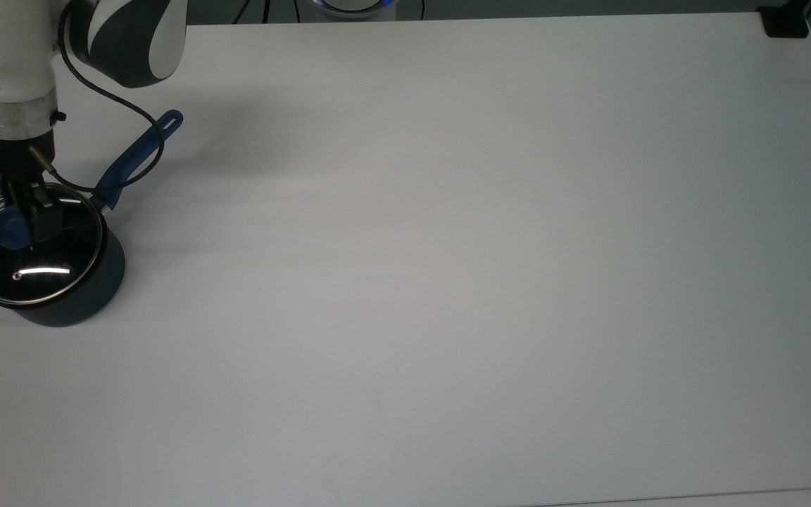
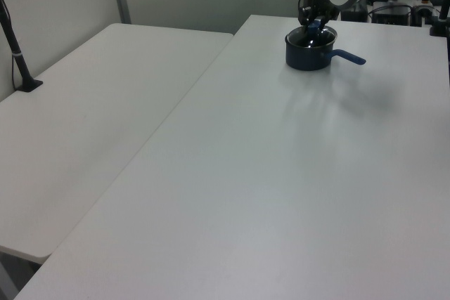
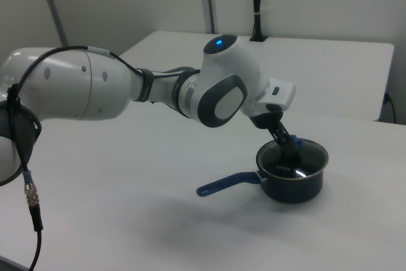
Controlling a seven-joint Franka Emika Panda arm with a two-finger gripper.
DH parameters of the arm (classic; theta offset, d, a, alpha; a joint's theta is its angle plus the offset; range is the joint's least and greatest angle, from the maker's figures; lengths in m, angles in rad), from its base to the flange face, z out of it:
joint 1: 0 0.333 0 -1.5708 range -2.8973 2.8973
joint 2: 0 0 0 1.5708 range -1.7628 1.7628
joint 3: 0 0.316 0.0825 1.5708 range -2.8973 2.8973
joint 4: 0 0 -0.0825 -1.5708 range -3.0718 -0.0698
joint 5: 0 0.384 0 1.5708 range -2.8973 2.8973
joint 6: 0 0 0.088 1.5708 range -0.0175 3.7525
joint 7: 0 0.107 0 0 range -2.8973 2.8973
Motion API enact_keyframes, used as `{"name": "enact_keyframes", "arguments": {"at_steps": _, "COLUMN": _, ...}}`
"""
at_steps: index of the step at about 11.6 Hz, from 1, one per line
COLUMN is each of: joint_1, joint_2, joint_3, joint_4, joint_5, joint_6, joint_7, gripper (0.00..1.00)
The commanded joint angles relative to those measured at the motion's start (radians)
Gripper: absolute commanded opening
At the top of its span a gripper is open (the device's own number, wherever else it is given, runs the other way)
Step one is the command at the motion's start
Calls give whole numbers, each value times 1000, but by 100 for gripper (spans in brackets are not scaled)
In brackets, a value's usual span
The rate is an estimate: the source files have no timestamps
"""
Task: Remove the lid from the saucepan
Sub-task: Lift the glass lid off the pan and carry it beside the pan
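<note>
The dark navy saucepan [image 1: 92, 292] stands at the top view's far left, its long blue handle [image 1: 136, 151] pointing up and to the right. The glass lid [image 1: 43, 274] covers it, sitting a little off the pan's rim toward the top view's left. My gripper [image 1: 25, 215] comes down from above and is shut on the lid's blue knob [image 1: 3, 231], which its fingers partly hide. In the right view the gripper [image 3: 292, 150] reaches into the top of the saucepan [image 3: 295, 190]. The left view has the saucepan [image 2: 307, 60] at the table's far end under the gripper [image 2: 312, 24].
The white table [image 1: 448, 282] stretches wide to the top view's right of the pan. A black cable [image 1: 134, 105] loops from the wrist over the handle. A black block [image 1: 784, 21] sits at the far right corner. A second table [image 2: 91, 103] adjoins, with a black post [image 2: 17, 54].
</note>
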Motion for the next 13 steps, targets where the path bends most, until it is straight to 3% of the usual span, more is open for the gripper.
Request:
{"name": "enact_keyframes", "arguments": {"at_steps": 1, "joint_1": 11, "joint_2": -72, "joint_3": 3, "joint_4": -5, "joint_5": 1, "joint_6": -12, "joint_7": 15, "gripper": 38}}
{"name": "enact_keyframes", "arguments": {"at_steps": 2, "joint_1": 18, "joint_2": -119, "joint_3": 19, "joint_4": -7, "joint_5": 1, "joint_6": -91, "joint_7": 15, "gripper": 38}}
{"name": "enact_keyframes", "arguments": {"at_steps": 4, "joint_1": 24, "joint_2": -245, "joint_3": 108, "joint_4": -33, "joint_5": 3, "joint_6": -275, "joint_7": 7, "gripper": 38}}
{"name": "enact_keyframes", "arguments": {"at_steps": 7, "joint_1": 15, "joint_2": -481, "joint_3": 294, "joint_4": -300, "joint_5": 38, "joint_6": -380, "joint_7": -77, "gripper": 38}}
{"name": "enact_keyframes", "arguments": {"at_steps": 8, "joint_1": 16, "joint_2": -509, "joint_3": 349, "joint_4": -362, "joint_5": 57, "joint_6": -383, "joint_7": -105, "gripper": 37}}
{"name": "enact_keyframes", "arguments": {"at_steps": 11, "joint_1": 21, "joint_2": -470, "joint_3": 447, "joint_4": -424, "joint_5": 60, "joint_6": -388, "joint_7": -119, "gripper": 36}}
{"name": "enact_keyframes", "arguments": {"at_steps": 13, "joint_1": 15, "joint_2": -396, "joint_3": 475, "joint_4": -461, "joint_5": 58, "joint_6": -306, "joint_7": -116, "gripper": 36}}
